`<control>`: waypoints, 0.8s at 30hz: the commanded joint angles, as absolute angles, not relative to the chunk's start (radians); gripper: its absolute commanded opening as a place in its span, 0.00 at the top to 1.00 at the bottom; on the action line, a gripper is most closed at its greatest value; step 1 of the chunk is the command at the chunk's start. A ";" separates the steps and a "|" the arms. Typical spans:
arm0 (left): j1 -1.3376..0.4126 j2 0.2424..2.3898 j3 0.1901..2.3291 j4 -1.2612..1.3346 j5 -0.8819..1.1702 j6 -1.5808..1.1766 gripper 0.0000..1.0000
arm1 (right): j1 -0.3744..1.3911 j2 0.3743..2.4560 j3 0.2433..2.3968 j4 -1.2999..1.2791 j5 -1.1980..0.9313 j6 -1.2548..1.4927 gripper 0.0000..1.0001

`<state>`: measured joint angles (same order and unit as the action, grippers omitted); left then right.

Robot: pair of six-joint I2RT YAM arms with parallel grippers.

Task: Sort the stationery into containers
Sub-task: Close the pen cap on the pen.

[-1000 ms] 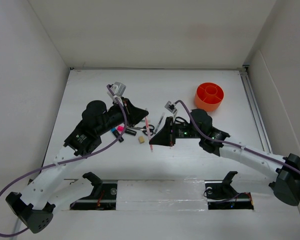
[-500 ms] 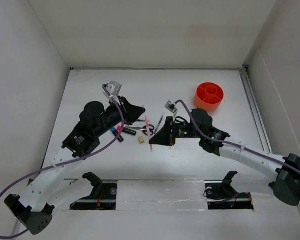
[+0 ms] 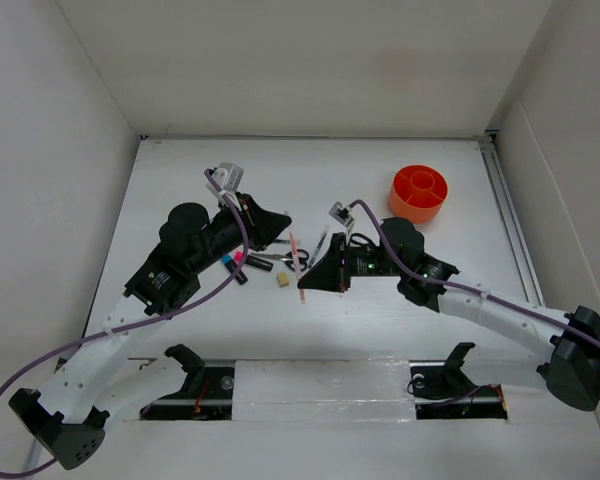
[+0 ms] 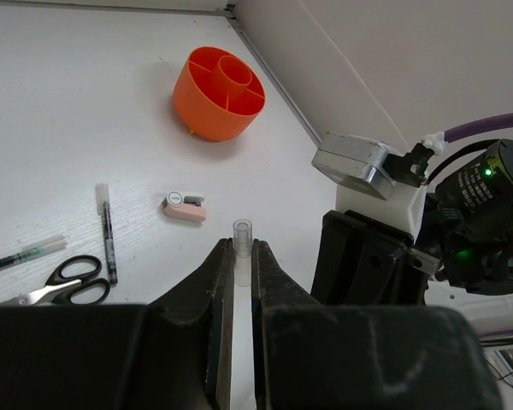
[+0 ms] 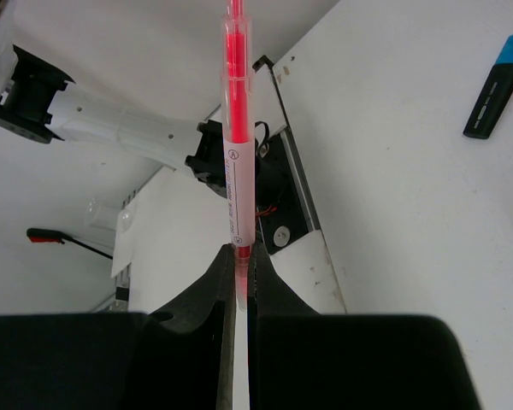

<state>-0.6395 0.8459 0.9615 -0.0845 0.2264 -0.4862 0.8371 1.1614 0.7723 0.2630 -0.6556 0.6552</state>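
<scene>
White worktop (image 3: 180,180) w/ orange pot (image 3: 418,193) far right; left gripper (image 4: 242,256) clamped on small clear pen (image 4: 242,232) cap, right gripper (image 5: 238,258) clamped on pink pen (image 5: 237,154).

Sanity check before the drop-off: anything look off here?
Not really: the right gripper is shut on the pink pen, and the left gripper is shut on a separate clear cap, so the arms are on separate items. Nothing looks spilled or damaged; the orange pot stands upright.
</scene>
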 commanded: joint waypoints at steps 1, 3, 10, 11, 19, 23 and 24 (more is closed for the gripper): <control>-0.640 0.838 0.959 -0.025 0.238 -0.489 1.00 | 0.831 1.176 0.792 0.337 -0.675 0.652 1.00; -0.640 0.838 0.959 -0.025 0.247 -0.489 1.00 | 0.831 1.177 0.792 0.337 -0.675 0.643 1.00; -0.640 0.838 0.959 -0.015 0.256 -0.489 1.00 | 0.822 1.186 0.792 0.337 -0.675 0.643 1.00; -0.640 0.838 0.959 -0.015 0.256 -0.489 1.00 | 0.822 1.186 0.792 0.337 -0.675 0.643 1.00; -0.640 0.847 0.959 -0.015 0.256 -0.489 1.00 | 0.822 1.186 0.801 0.337 -0.684 0.643 1.00; -0.640 0.847 0.950 -0.015 0.256 -0.489 1.00 | 0.822 1.186 0.810 0.337 -0.684 0.643 1.00; -0.640 0.847 0.950 -0.015 0.256 -0.489 1.00 | 0.822 1.186 0.810 0.337 -0.684 0.643 1.00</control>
